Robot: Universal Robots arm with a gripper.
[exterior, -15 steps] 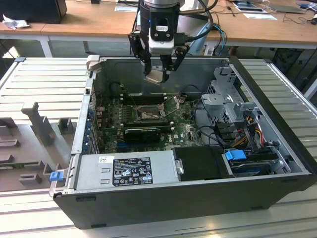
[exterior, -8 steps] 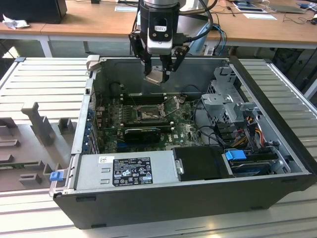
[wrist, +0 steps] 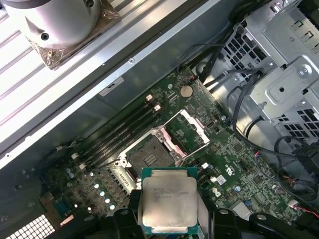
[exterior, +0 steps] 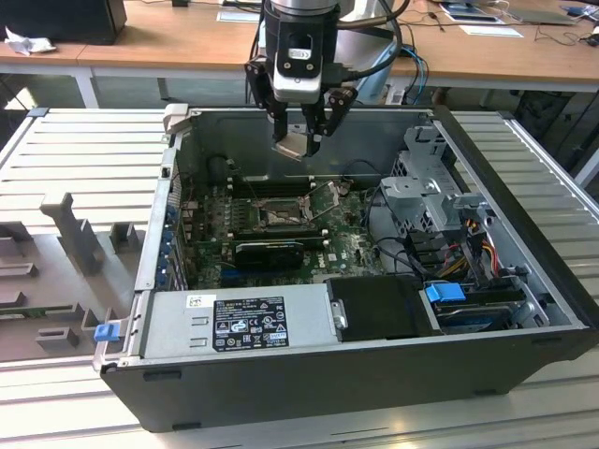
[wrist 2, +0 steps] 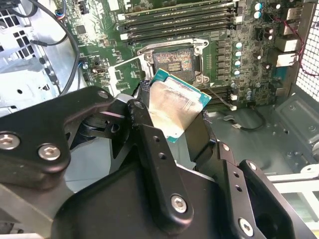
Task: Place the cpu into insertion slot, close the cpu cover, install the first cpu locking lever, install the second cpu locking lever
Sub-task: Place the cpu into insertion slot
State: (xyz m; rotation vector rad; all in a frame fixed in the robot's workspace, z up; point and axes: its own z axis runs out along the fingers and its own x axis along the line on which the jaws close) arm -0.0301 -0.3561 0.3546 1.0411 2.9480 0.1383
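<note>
The cpu [wrist: 168, 199] is off the board, gripped by two opposite edges between the fingers [wrist 2: 149, 144] of the gripper [exterior: 301, 138], which are set wide and hold it. It hangs in the air inside the open computer case [exterior: 374, 374], above the motherboard [wrist: 234, 169] and near the insertion slot [wrist: 148, 160], touching neither. In the exterior view it sits tilted, not level.

The step in hand looks to be the first one — getting the chip into the slot. To do it well, the chip would have to be level and square to the slot's dark rim, with its corners matched to the slot's. It should then go straight down without sliding, since the contacts in the slot's dull centre are probably easy to bend. The cpu cover [wrist: 197, 127] stands open to one side of the slot, so the way down appears free.

The chip is a small flat square with a pale silvery-beige metal face — scuffed and a little smeared — and a thin green edge showing round it.

Long black memory slots [wrist: 119, 132] run beside the slot. Cables and a metal drive cage [exterior: 421, 187] lie off to the exterior view's right. The case rests on its side on a ribbed grey tabletop [exterior: 84, 159].
</note>
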